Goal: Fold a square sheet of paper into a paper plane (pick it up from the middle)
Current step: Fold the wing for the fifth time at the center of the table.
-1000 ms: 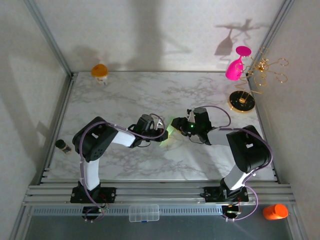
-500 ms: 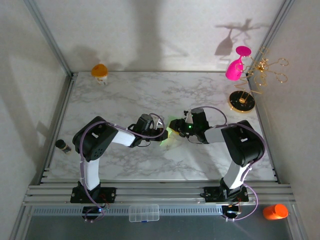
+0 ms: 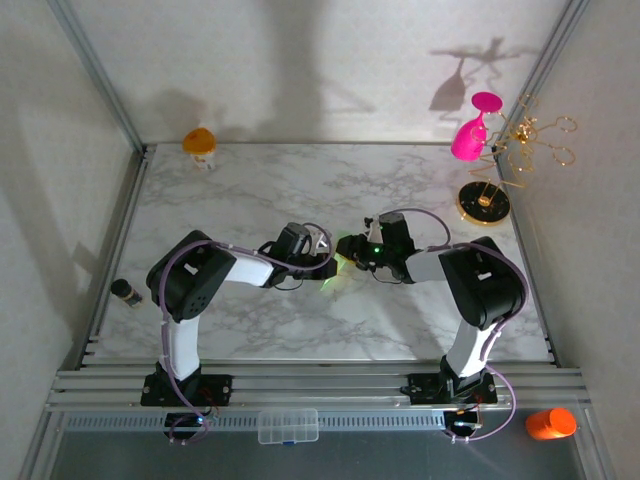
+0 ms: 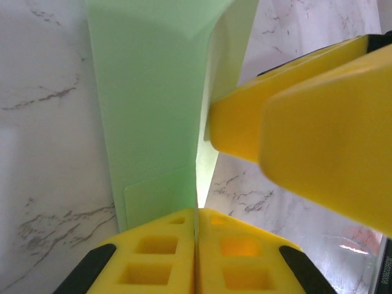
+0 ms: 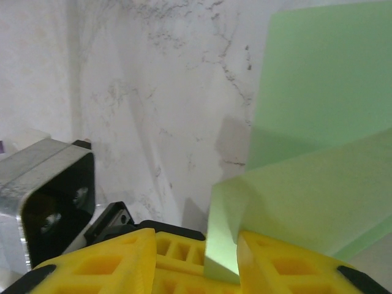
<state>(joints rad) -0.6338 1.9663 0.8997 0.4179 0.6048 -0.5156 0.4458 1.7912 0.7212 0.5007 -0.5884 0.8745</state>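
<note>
Top view: both arms reach inward and meet near the middle of the marble table (image 3: pixel 230 190). The paper sheet (image 3: pixel 338 267), pale green and partly folded, sits there between the two pincer tips. Whether its lower edge touches the table: cannot tell.

Right wrist view: right pincer (image 5: pixel 222 251) has its jaws a little apart. A narrow flap of the sheet stands in the gap, against the right-hand finger (image 5: pixel 294 263). Pinched or merely enclosed: cannot tell. Beyond the flap the sheet shows as two overlapping green panels.

Left wrist view: left pincer (image 4: pixel 196 236) is clenched, its yellow fingers (image 4: pixel 153 251) pressed together with the sheet's near edge caught in the seam. The sheet runs away from it as a broad panel, creased along its right side, with a narrower layer behind. The right pincer enters from the right, one yellow fingertip touching the creased edge.

Surroundings, all well apart from the sheet:
- pink glass (image 3: pixel 470 135) hanging tilted on a gold wire stand (image 3: pixel 530 140), back right
- orange-topped object (image 3: pixel 199 142), back left corner
- small dark bottle (image 3: pixel 125 292), beside the table's left edge
- clear plastic box (image 3: pixel 288 425), on the near rail between the arm bases
</note>
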